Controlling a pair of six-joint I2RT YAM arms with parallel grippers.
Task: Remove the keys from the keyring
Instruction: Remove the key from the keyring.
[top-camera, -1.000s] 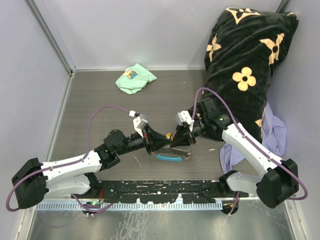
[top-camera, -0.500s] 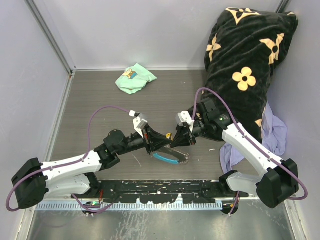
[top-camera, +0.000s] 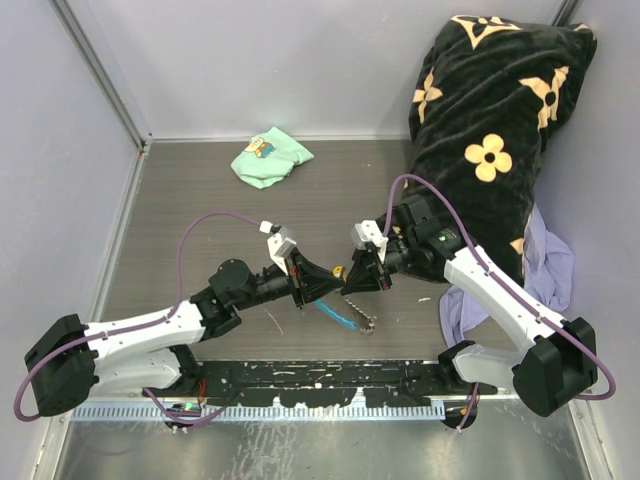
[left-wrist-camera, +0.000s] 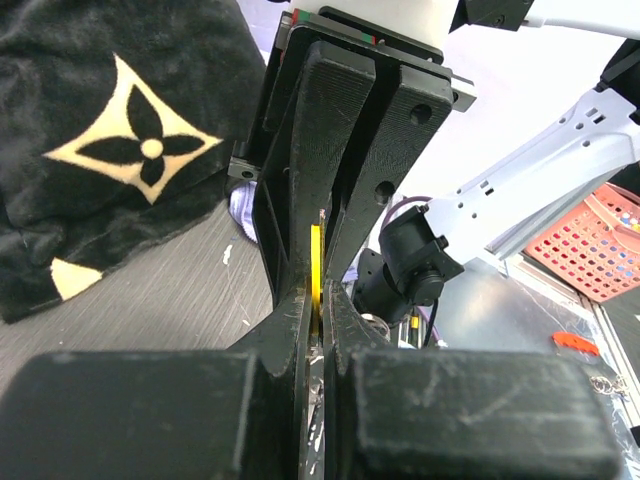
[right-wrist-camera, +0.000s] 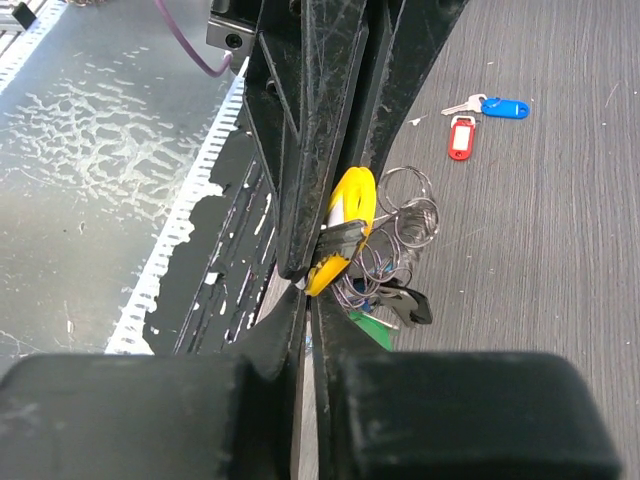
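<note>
"Now, what have your hands got?"

"My right hand (top-camera: 353, 279) is closed to a thin slit on the yellow-tagged key (right-wrist-camera: 346, 222). The tag bulges out to one side of my fingers. My left hand (top-camera: 325, 283) is pinched nearly closed, tip to tip against the right. A yellow sliver shows at its tips too, so I cannot tell whether it grips the tag or the ring wire beside it."

"And the rest of the bunch?"

"The keyring (right-wrist-camera: 402, 222), several silvery loops, hangs touching the yellow tag, with a green-tagged key (right-wrist-camera: 374, 328) below it. The sky-blue fob (top-camera: 338, 315) and chain (top-camera: 366, 323) trail on the near side of both hands. A blue-tagged key (right-wrist-camera: 495, 106) and a red-tagged key (right-wrist-camera: 461, 136) lie on the worktop (right-wrist-camera: 560, 250), well apart from the bunch. I judge those two done."

"How do you do this one well?"

"Judgement: one hand must fix the ring, not the tag. Otherwise both pull the same piece and nothing threads off. Then work the key's eye along the coil toward its open end in small turns, with low tension, since the loops overlap and could snag. Risk: the tag slips from the pinch, as the plastic looks smooth."
</note>
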